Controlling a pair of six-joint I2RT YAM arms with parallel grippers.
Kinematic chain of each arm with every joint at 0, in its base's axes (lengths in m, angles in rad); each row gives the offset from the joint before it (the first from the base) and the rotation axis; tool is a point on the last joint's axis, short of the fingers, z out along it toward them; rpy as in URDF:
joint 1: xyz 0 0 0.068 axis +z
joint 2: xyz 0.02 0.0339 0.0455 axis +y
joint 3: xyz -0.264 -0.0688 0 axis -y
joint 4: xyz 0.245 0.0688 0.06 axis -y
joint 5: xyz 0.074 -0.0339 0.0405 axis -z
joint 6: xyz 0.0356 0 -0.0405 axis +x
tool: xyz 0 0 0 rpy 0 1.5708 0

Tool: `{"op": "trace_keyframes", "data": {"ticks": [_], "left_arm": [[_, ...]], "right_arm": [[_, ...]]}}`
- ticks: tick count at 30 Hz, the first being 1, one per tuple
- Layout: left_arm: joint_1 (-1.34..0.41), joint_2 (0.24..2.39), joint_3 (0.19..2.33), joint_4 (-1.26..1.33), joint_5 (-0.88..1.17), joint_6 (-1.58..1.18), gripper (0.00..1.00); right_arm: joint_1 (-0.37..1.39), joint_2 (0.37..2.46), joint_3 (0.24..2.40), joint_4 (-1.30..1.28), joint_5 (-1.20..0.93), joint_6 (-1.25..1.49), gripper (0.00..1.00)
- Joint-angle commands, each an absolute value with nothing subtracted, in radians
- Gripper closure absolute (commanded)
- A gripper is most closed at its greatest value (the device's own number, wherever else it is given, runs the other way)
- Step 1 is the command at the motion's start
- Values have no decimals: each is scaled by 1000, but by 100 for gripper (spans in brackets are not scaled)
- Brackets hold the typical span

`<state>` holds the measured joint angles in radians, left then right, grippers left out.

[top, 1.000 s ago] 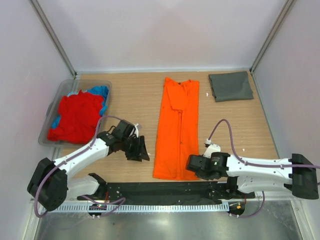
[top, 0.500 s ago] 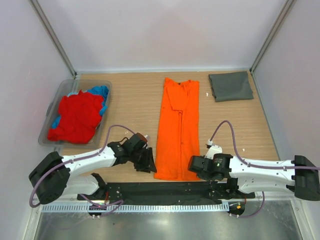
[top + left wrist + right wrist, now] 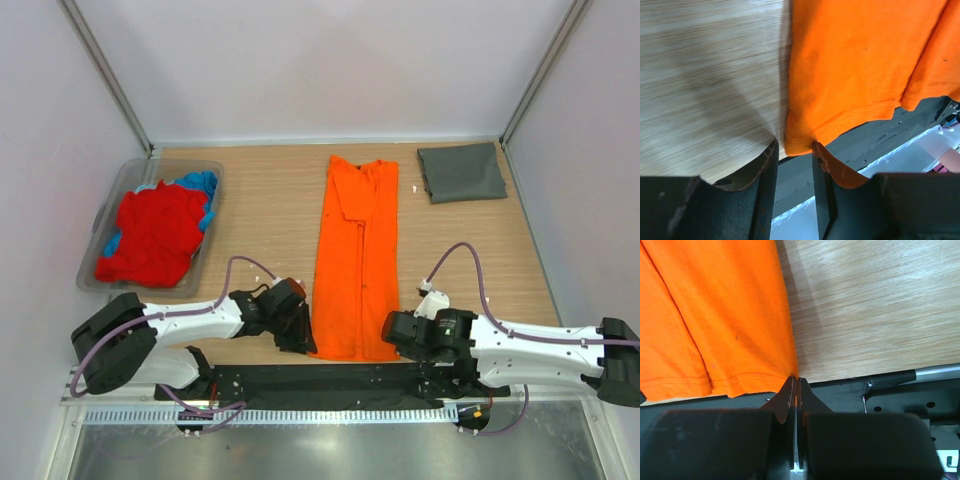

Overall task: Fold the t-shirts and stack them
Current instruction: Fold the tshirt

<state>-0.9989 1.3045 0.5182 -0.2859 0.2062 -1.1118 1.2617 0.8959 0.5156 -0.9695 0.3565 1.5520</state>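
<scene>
stitched hem of soft bright orange cloth t-shirt (image 3: 357, 250): left gripper (image 3: 794, 145) agape around one corner, right gripper (image 3: 795, 381) closed at the other

Bright, even light; a soft shadow fans from the left tool (image 3: 794, 145) over the table (image 3: 700, 60).

Orange t-shirt (image 3: 357, 262) lies in a long folded strip; grey t-shirt (image 3: 461, 172) folded far-right; red t-shirt (image 3: 150, 235), blue t-shirt (image 3: 203, 183) crumpled left.

No legible txt, labels, nos. or signs in any view.
</scene>
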Motion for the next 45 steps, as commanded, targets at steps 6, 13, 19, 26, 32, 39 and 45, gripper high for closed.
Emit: {"op": "trace_keyframes", "data": {"ticks": [6, 13, 19, 26, 32, 39, 45], "left_arm": [[-1020, 1321, 517, -216, 183, -1138, 79], [-1020, 1301, 526, -222, 176, -1150, 100], [-1022, 1272, 531, -235, 176, -1161, 100], [-1022, 1269, 581, -271, 163, -1166, 100], [-1020, 1298, 607, -275, 155, -1177, 100], [-1002, 1339, 675, -347, 130, -1158, 100], [-954, 1377, 704, -354, 156, -1134, 100]], "right_arm": [[1267, 864, 486, -973, 379, 1589, 99], [1267, 879, 488, -953, 373, 1586, 99], [1266, 902, 518, -960, 383, 1583, 99], [1267, 905, 571, -976, 410, 1565, 99], [1267, 900, 575, -977, 437, 1551, 99], [1269, 885, 577, -1000, 482, 1562, 99], [1269, 910, 572, -974, 518, 1517, 99]]}}
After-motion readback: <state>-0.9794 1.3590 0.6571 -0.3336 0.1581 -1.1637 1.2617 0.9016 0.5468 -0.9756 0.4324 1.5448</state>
